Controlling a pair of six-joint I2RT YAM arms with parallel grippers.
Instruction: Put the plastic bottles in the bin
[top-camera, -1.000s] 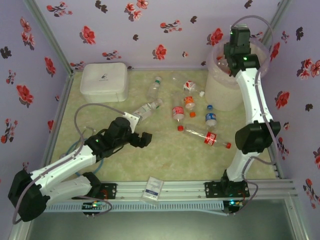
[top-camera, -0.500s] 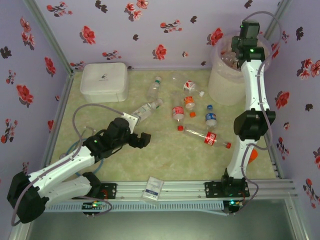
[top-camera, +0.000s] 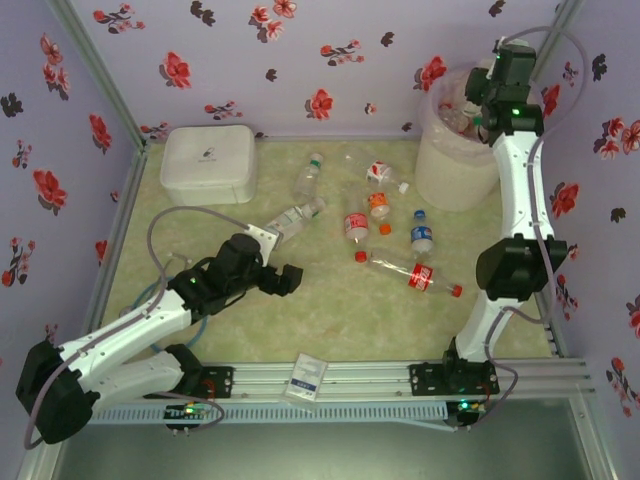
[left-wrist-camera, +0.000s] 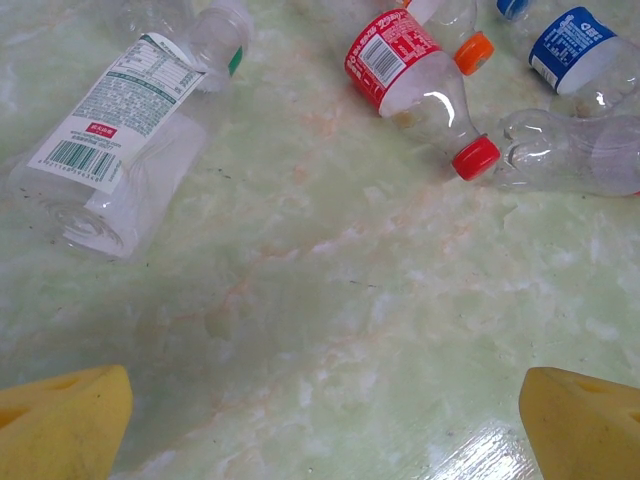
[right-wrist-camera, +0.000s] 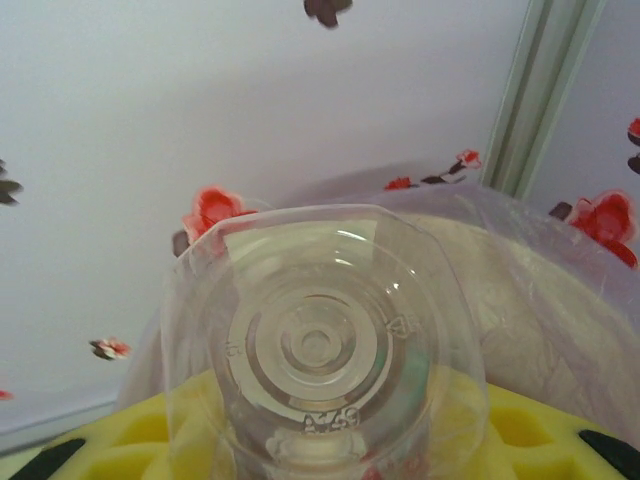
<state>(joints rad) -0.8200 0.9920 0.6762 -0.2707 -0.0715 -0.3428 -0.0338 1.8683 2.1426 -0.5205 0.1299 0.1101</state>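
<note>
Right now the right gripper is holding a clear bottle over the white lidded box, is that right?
No, one thing is off: the right gripper holds the clear bottle over the translucent bin instead, as the top external view shows.

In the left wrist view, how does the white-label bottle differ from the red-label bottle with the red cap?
The white-label bottle has a green cap, the red-label bottle a red one. The white-label bottle's cap points away from the left wrist camera, the red-label bottle's toward it. Both are clear and lie on their sides.
</note>
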